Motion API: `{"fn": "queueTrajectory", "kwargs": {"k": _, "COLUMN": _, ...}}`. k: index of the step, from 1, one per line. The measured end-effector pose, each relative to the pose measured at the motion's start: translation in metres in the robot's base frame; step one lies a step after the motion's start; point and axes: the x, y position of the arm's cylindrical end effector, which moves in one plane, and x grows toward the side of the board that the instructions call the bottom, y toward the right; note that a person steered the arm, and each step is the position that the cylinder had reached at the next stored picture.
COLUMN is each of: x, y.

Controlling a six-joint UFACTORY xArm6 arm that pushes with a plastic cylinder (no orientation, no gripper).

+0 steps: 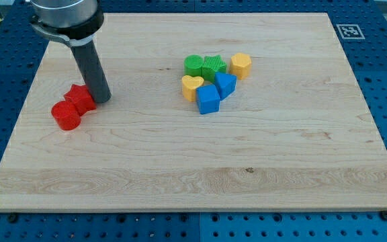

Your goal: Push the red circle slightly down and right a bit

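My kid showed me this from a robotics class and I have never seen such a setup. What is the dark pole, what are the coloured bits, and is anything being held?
The dark pole is the end of a robot arm. It has no hand, only a rod whose lower end, my tip, slides over the wooden board and pushes blocks. Nothing is held.

There is one picture, looking down at the board from one long side.

At the view's left lie two red blocks: a red circle and a red star-like block just above and right of it. My tip stands right beside the star-like one, on its right.

Near the middle sits a cluster: a green circle, a green block, a yellow block, a yellow heart and two blue blocks.
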Motion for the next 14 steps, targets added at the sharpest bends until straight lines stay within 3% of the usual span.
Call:
{"fn": "queueTrajectory", "kwargs": {"k": 1, "x": -0.020, "y": 0.000}}
{"fn": "queueTrajectory", "kwargs": {"k": 2, "x": -0.061, "y": -0.036}}
{"fn": "queueTrajectory", "kwargs": {"k": 4, "x": -0.048, "y": -0.127}}
{"fn": "queueTrajectory", "kwargs": {"k": 5, "x": 0.002, "y": -0.120}}
{"fn": "queueTrajectory", "kwargs": {"k": 6, "x": 0.014, "y": -0.113}}
{"fn": "queueTrajectory", "kwargs": {"k": 9, "x": 0.031, "y": -0.058}}
{"fn": "queueTrajectory", "kwargs": {"k": 14, "x": 0.057, "y": -0.072}}
